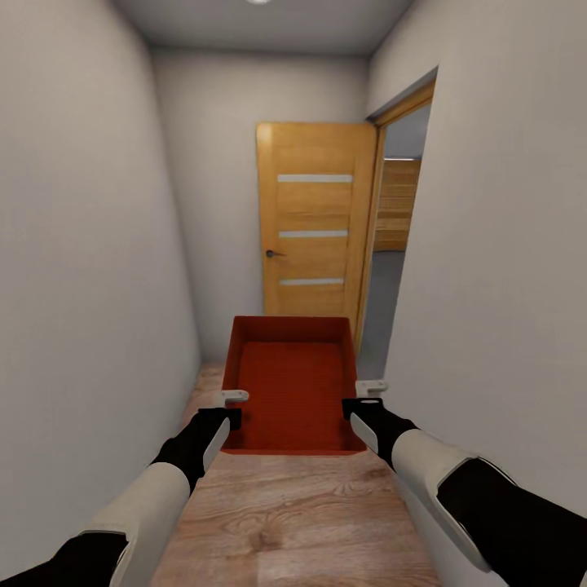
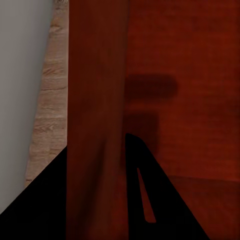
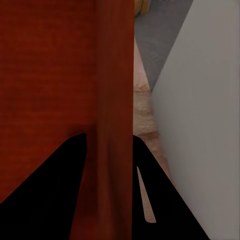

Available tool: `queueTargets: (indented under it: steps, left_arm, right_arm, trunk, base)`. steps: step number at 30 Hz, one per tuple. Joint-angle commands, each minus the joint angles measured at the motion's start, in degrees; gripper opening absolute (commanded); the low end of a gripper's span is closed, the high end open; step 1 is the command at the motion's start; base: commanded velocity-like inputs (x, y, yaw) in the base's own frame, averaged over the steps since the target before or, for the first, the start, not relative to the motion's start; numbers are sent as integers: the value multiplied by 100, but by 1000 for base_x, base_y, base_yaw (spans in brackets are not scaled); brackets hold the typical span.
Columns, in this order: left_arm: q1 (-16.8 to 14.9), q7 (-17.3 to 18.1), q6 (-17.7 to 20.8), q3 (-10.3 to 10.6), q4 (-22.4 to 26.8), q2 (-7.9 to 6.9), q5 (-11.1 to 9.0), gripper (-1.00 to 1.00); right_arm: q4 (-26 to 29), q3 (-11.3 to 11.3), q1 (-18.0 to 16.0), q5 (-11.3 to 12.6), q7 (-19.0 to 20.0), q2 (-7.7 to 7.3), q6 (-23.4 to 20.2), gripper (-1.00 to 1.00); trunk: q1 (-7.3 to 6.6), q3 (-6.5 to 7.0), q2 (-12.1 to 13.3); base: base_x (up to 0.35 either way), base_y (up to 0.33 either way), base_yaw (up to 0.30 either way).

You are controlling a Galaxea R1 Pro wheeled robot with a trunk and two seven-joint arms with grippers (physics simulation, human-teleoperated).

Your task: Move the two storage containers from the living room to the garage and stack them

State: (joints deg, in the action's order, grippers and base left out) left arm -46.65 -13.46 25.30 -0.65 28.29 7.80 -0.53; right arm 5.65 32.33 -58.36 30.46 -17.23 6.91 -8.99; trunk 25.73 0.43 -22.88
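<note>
Hallway walls close in on both sides as the robot carries one orange-red bin [image 1: 292, 391] out in front of its chest, above the wood floor [image 1: 285, 522]. The left gripper [image 1: 231, 406] pinches the bin's left wall and the right gripper [image 1: 364, 396] pinches the right wall; each wrist view shows a dark finger on either side of the thin plastic, so both hands are clamped on it. Holding it by opposite sides likely keeps the open bin level and centred, which suits a passage this narrow (there is little room between arms and walls). Ahead stands an open wooden door [image 1: 314, 220], swung back against the end wall, and the doorway [image 1: 391, 236] to its right shows grey floor beyond, probably the way toward the garage. Stacking is not yet begun.
</note>
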Motion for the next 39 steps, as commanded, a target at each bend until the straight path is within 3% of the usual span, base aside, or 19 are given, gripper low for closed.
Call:
queueTargets:
  steps: [1,39]
  left_arm:
    - [-2,-25,10,-5,-8,2,-176,-100]
    - [-2,-25,10,-5,-8,2,-176,-100]
  right_arm:
    - [16,423,0,-120,-553,-5,468,-100]
    - [19,423,6,-128,-553,-6,468,-100]
  trunk:
    - [5,-2,-4]
    - [5,-2,-4]
  base:
    - [322,0,0]
    - [322,0,0]
